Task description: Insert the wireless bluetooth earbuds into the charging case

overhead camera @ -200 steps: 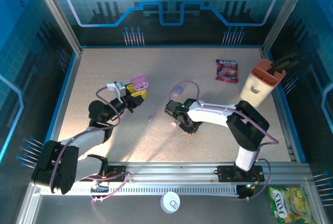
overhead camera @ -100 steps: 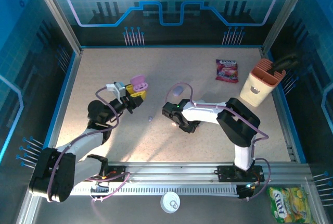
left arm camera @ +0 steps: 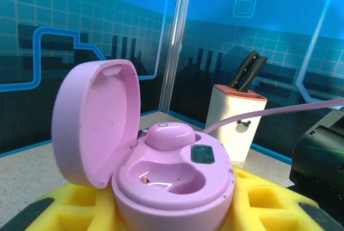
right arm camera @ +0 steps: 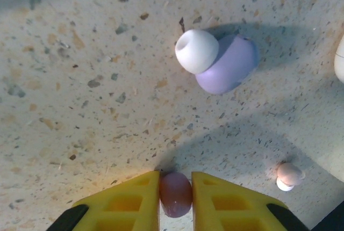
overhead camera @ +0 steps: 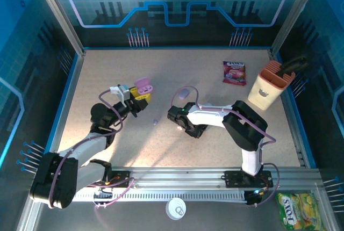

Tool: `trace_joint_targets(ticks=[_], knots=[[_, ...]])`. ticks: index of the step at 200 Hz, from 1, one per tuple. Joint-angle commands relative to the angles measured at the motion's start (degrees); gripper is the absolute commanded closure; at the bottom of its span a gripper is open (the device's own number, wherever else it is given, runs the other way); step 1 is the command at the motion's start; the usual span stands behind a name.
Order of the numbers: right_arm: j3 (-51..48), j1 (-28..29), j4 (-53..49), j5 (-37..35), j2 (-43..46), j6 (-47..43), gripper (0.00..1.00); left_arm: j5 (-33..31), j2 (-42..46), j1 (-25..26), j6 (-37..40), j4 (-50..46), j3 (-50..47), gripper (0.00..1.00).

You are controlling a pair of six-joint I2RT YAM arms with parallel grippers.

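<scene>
Speckled beige surface [overhead camera: 215, 145] under blue-lit panel walls. Grips an open lilac charging case [left arm camera: 172, 188] in the left hand [overhead camera: 141, 95], left of the surface's middle, lid tipped back, jaws clenched on the base. Shows one seated earbud [left arm camera: 167, 134] in the farther well and an empty well [left arm camera: 161, 174] in front of it. Pinches a pink earbud [right arm camera: 176, 193] between the yellow fingertips of the right hand [overhead camera: 181, 125], low over the surface near its middle; touching the speckle or just off it, cannot tell which. Leaves a purple earbud [right arm camera: 223, 62] with a white tip lying loose just ahead, and a smaller pink earbud [right arm camera: 289, 174] off to one side. Reads as the pick step: bud grasped, not yet raised. Calls next for a straight lift, a carry toward the left edge to the held case, and a careful turn of the bud to seat it in the empty well. Risks a slip, given so small and round a piece.
</scene>
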State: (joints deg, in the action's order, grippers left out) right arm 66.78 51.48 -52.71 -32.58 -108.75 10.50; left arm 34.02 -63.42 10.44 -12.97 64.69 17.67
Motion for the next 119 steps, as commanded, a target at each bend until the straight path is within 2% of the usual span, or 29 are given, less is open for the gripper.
trace_joint_targets(ticks=[1, 29, 57, 97, 119], knots=[[0.64, 0.14, -1.03, 1.45, 2.74, 1.59, 0.81, 0.42, -0.20, -0.51, 2.41, 0.80, -0.47, 0.67], [-0.30, -1.67, 1.47, 5.89, 9.35, 3.23, 0.81, 0.14, -1.46, 0.26, 3.31, 2.13, -0.49, 0.68], [-2.36, -4.59, 6.97, 15.36, 19.42, 4.82, 0.80, -1.87, -3.87, 2.98, 4.51, 3.04, 0.08, 0.69], [-5.26, -11.40, 16.19, 34.31, 33.97, 10.16, 0.80, -4.01, -8.26, 8.56, 7.93, 3.17, 2.49, 0.69], [-7.02, -15.72, 22.97, 48.42, 39.68, 14.82, 0.80, -4.68, -10.43, 10.99, 9.48, 2.25, 4.64, 0.69]])
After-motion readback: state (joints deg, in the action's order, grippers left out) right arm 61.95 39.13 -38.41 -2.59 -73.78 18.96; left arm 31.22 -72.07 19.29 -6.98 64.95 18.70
